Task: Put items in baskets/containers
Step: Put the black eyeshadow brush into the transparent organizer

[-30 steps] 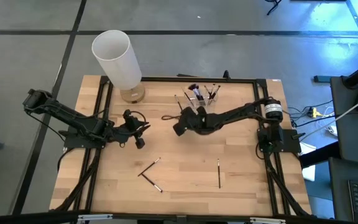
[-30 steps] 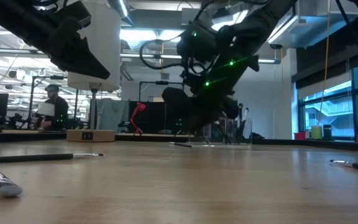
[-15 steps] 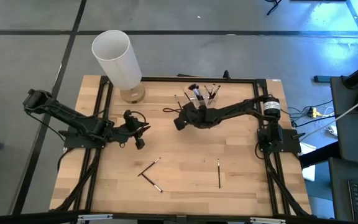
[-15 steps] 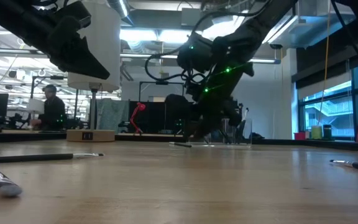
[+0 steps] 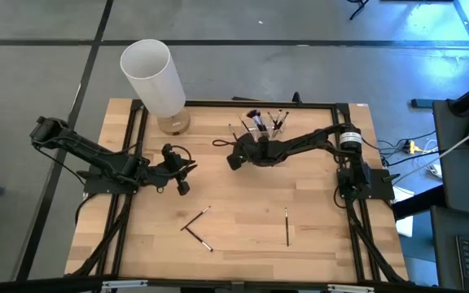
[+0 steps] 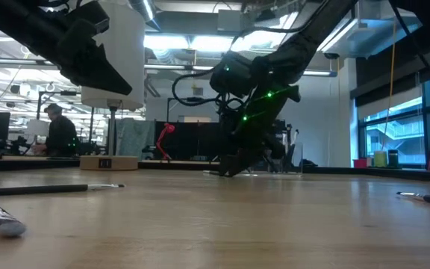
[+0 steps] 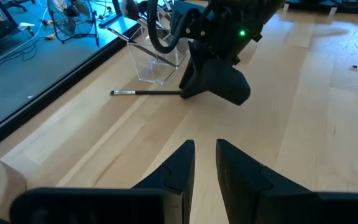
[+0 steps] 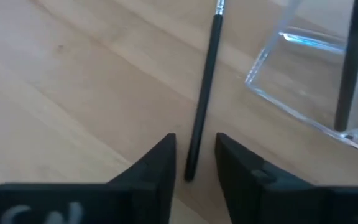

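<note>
The clear organizer (image 5: 265,128) sat at the far side of the tabletop (image 5: 243,195), and it had a bunch of brushes (image 5: 258,122) standing up in it, bristles up. Couldn't tell which compartment each was in. The white cylinder (image 5: 153,77) stood off at the far left corner on its round wooden base.

The right pincer (image 8: 193,165) was down low just beside the organizer, fingers parted on either side of a loose brush (image 8: 202,99) lying flat on the wood, not squeezing it. The left pincer (image 7: 205,163) hung over the left-middle of the tabletop, fingers nearly together with nothing between them.

Three more brushes (image 5: 199,226) lay out on the near half.
</note>
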You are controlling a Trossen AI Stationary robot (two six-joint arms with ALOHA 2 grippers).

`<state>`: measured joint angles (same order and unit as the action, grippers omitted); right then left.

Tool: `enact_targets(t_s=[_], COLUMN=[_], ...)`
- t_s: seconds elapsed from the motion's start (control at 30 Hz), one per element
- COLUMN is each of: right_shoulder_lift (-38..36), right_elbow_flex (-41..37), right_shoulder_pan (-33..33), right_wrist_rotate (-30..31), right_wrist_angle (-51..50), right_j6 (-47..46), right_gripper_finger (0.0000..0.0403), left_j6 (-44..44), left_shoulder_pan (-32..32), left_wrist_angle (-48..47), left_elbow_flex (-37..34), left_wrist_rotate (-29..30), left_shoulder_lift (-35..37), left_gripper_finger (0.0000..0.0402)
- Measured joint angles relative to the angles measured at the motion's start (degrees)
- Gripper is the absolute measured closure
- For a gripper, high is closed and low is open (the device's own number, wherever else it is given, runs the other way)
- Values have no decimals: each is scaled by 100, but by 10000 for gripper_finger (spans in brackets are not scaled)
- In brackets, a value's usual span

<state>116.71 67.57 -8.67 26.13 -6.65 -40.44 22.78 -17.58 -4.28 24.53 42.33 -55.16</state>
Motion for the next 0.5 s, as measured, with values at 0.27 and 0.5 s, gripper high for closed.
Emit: enact_targets(t_s=[0.27, 0.5], right_shoulder_lift=[9, -231], right_elbow_flex=[13, 9], right_shoulder_pan=[11, 443], right_wrist_rotate=[-535, -1215], right_wrist_angle=[-418, -1076], right_j6=[-112, -154], right_gripper_finger=[391, 379], left_j6=[0, 0], left_shoulder_pan=[0, 0], left_wrist_angle=[-19, -24], left_elbow_flex=[0, 0], left_wrist_rotate=[0, -48], left_shoulder_lift=[0, 0], left_gripper_finger=[341, 341])
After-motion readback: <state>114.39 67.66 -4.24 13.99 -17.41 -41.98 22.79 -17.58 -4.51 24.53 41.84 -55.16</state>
